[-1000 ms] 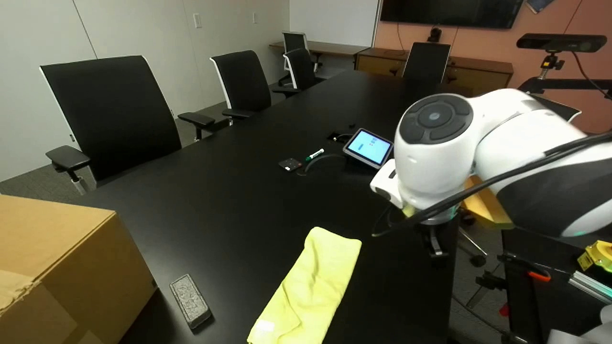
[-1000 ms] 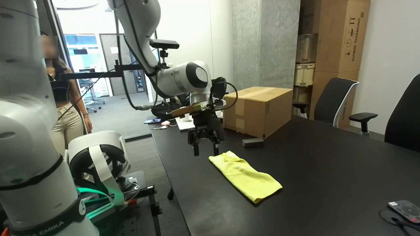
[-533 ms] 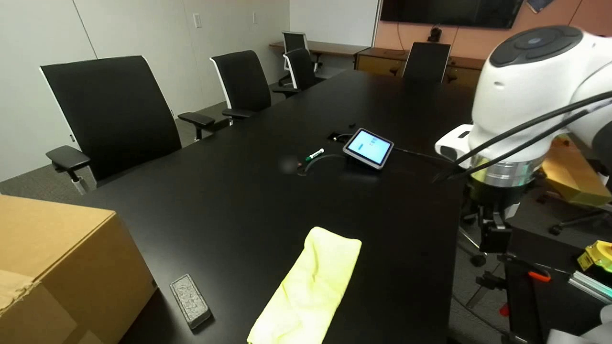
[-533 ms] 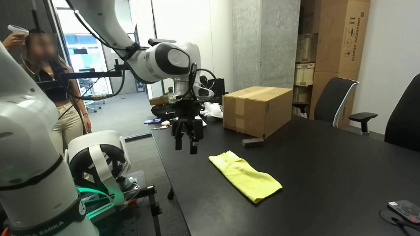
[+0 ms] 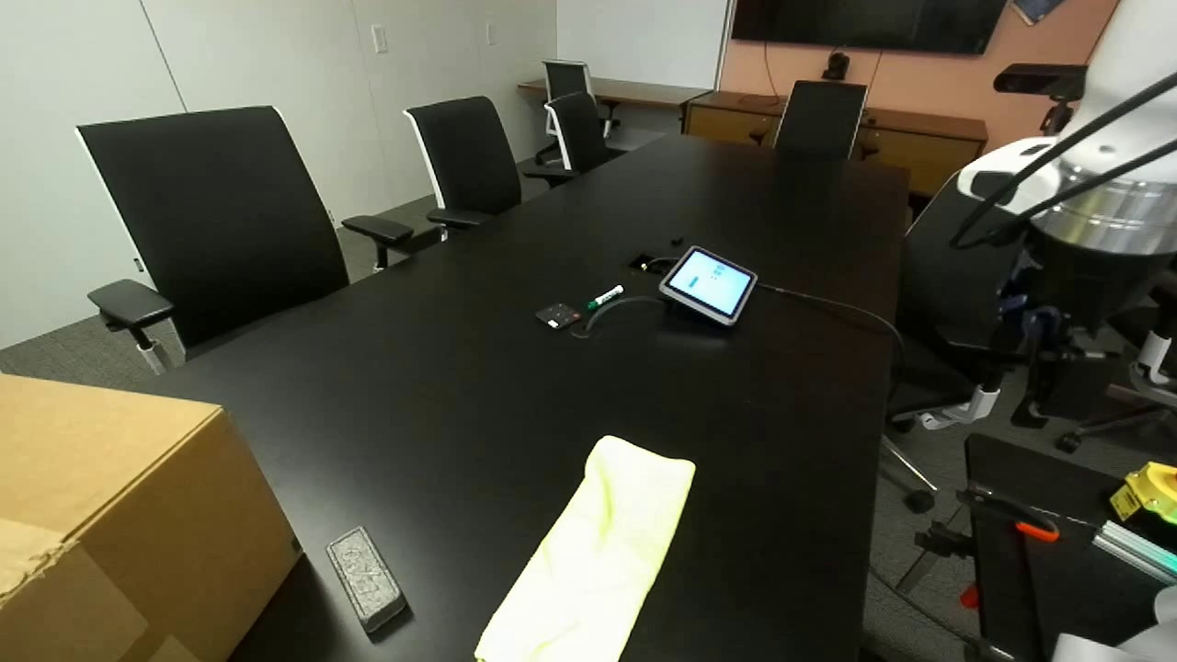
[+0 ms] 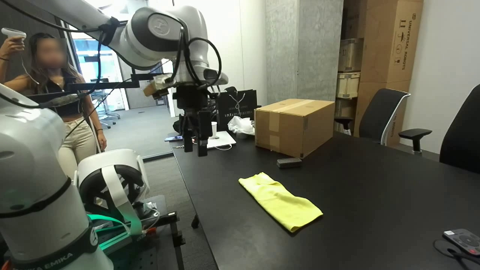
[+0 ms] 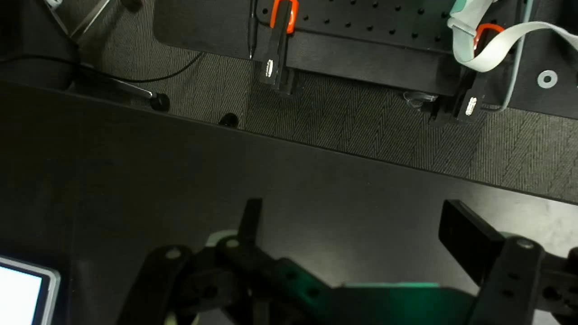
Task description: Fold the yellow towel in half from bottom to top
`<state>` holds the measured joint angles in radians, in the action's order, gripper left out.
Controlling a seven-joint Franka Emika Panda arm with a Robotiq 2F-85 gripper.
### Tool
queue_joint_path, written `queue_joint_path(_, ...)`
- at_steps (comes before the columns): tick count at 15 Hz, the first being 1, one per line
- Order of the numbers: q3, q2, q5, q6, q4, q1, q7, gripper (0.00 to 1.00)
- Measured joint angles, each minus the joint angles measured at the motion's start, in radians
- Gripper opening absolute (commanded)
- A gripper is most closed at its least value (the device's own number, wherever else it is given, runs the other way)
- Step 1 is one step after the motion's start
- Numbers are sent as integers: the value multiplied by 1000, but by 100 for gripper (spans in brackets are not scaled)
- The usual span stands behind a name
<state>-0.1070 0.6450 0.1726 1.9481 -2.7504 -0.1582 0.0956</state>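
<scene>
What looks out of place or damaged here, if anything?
Nothing looks spilled or broken. In an exterior view, the yellow towel looks a bit untidy: its end nearer the cardboard box is creased and uneven. A crumpled white thing, perhaps a bag, lies by that box like leftover clutter.

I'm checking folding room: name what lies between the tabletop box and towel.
A gray block lies between the tabletop box and yellow towel in both exterior views.

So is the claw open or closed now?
Open: in the wrist view, the gripper has its fingers wide apart, dark tabletop showing between them.
</scene>
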Motion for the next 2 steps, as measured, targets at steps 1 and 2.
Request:
queue_joint_path(1,3,35,-2,-18,0,0,-6,100)
queue_joint_path(2,6,61,-3,-29,-2,0,-11,100)
